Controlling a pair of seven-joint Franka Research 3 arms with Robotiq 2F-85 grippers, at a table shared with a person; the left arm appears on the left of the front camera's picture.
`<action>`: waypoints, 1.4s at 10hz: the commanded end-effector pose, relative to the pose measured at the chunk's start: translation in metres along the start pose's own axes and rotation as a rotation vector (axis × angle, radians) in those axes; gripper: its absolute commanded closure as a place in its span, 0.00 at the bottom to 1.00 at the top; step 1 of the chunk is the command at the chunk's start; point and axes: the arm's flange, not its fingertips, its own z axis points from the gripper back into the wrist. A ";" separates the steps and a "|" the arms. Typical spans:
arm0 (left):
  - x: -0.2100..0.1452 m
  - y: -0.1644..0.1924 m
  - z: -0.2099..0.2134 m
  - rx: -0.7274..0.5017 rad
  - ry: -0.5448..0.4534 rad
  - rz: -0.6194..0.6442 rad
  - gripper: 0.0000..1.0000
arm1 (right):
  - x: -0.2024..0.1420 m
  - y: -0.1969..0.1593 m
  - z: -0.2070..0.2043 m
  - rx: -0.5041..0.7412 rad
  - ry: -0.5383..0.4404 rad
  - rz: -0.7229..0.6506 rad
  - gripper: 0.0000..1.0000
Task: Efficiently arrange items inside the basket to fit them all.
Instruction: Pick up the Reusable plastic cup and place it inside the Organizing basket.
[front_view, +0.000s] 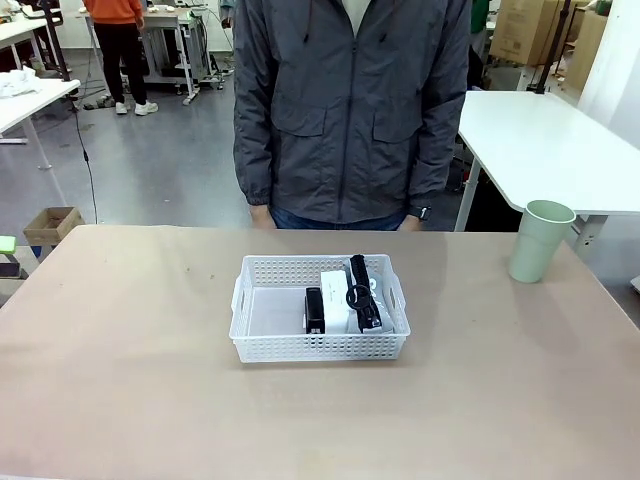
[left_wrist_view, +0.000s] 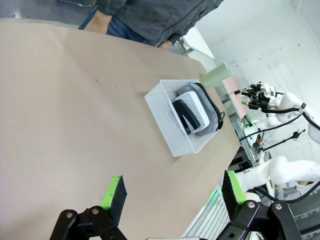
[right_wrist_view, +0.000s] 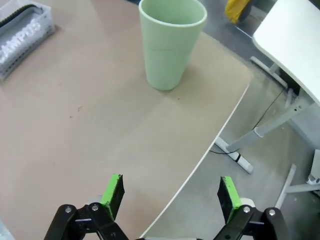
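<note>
One basket holds one stapler, box, pouch; one cup outside; left end effector, right end effector wide.

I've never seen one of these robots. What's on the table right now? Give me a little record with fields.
basket: white, perforated, in the middle of the table
inside it: black stapler and a pale pouch with a black strap, all in its right half
cup: pale green, upright, outside the basket at the table's far right
left claw: open, empty
right claw: open, empty, facing the cup
person: standing at the far side
</note>
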 end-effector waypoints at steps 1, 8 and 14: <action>0.000 -0.003 0.002 -0.010 0.002 0.012 0.00 | -0.004 -0.024 -0.043 -0.014 -0.061 0.044 0.00; 0.000 -0.003 0.002 -0.010 0.002 0.012 0.00 | 0.005 -0.032 -0.154 0.050 -0.062 0.049 0.00; 0.000 -0.003 0.002 -0.010 0.002 0.012 0.00 | 0.010 -0.023 -0.195 0.120 -0.166 0.067 0.00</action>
